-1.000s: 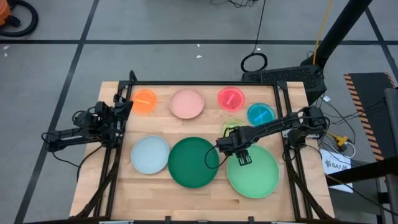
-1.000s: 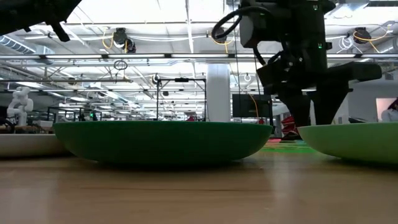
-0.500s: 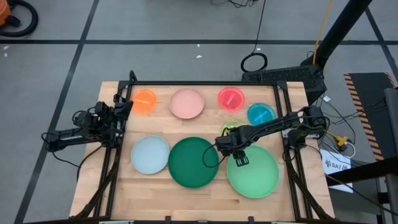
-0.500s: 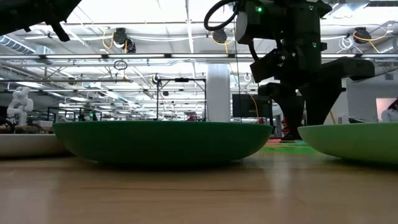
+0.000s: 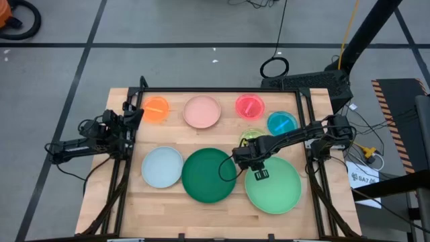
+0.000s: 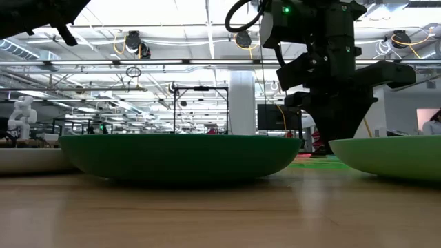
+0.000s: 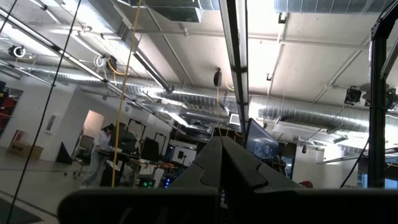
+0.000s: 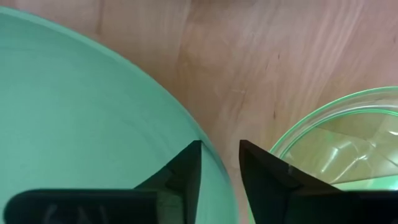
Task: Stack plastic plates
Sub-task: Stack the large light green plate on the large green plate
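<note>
While the left gripper [image 5: 134, 114] waits at the table's left edge near the small orange plate [image 5: 156, 109], its fingers apparently pressed together though the view is poor, the right gripper [image 5: 261, 173] hangs over the far left rim of the large light green plate [image 5: 274, 185]. Its fingers [image 8: 186, 168] are slightly spread, straddling that rim without pinching it. Just beyond sits the yellow-green plate [image 8: 342, 149]. A dark green plate [image 5: 208, 175] lies left of it, then a pale blue one [image 5: 162, 167]. Pink [image 5: 201, 111], red-pink [image 5: 249, 105] and blue [image 5: 281, 123] plates line the far side.

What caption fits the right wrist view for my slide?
Right tool straddles the light green plate rim, beside the yellow-green plate.
</note>
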`<move>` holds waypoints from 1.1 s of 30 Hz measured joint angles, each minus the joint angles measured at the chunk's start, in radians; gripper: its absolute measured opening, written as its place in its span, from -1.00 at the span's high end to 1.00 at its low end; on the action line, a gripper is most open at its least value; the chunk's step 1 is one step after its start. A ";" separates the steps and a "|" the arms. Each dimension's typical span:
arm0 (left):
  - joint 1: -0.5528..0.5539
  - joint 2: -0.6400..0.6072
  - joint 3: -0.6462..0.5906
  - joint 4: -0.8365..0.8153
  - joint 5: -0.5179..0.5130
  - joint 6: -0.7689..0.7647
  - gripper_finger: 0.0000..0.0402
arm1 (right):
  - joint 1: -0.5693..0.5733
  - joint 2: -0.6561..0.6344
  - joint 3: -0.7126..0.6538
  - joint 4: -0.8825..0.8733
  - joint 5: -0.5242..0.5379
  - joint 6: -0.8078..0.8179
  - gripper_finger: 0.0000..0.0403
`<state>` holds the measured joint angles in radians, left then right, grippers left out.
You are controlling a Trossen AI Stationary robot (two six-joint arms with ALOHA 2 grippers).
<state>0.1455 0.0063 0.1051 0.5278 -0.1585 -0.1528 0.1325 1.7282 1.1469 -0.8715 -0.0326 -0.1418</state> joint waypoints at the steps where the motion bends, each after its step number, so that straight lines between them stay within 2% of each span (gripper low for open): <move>1: 0.000 0.000 0.000 0.000 0.000 0.000 0.97 | 0.000 0.000 0.000 0.000 0.000 -0.003 0.54; 17: 0.000 0.000 0.000 0.000 0.000 0.000 0.97 | 0.000 0.000 0.000 -0.013 -0.040 -0.031 0.95; 33: 0.000 0.000 0.000 0.000 0.000 0.000 0.97 | 0.000 0.000 0.030 -0.121 -0.074 -0.006 0.99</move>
<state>0.1455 0.0063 0.1051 0.5282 -0.1586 -0.1528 0.1323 1.7287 1.1771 -0.9926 -0.1064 -0.1480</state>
